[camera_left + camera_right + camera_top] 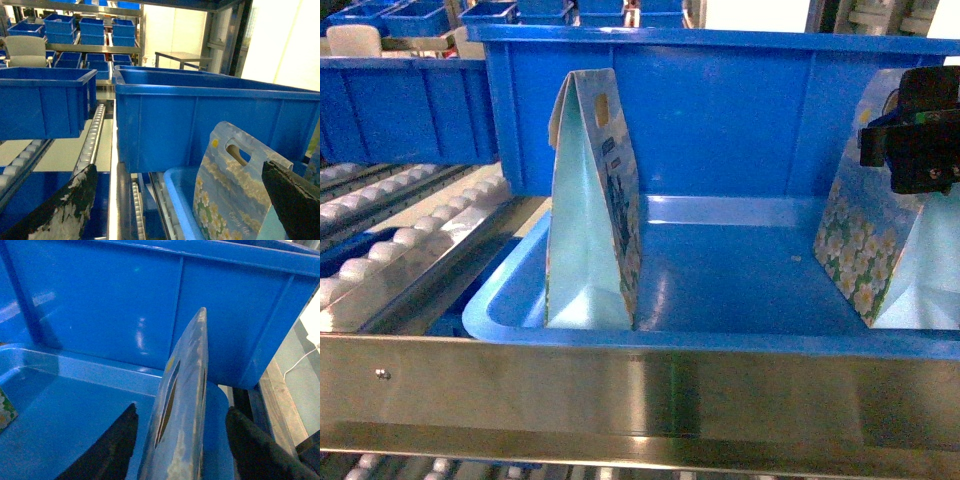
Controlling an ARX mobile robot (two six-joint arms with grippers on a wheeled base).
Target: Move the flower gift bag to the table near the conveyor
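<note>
Two flower gift bags stand upright in a shallow light-blue tray [496, 300] on the conveyor [410, 250]. The right flower gift bag [865, 250] shows daisies. My right gripper [912, 170] is at its top. In the right wrist view that gripper [182, 450] is open, and the bag's narrow top edge [192, 370] rises between the two dark fingers [107, 450] with a gap on each side. The left bag [595, 200] stands edge-on. My left gripper [175, 210] is open, and the left bag [235, 185] stands close to its right finger [295, 200]. A table is in the background of the left wrist view.
A tall dark-blue bin [720, 120] stands directly behind the tray. Another blue bin [45, 102] sits to the left above the white roller rows [90, 140]. A shiny steel rail [640, 390] runs across the front. Further shelves with small blue bins [95, 35] stand behind.
</note>
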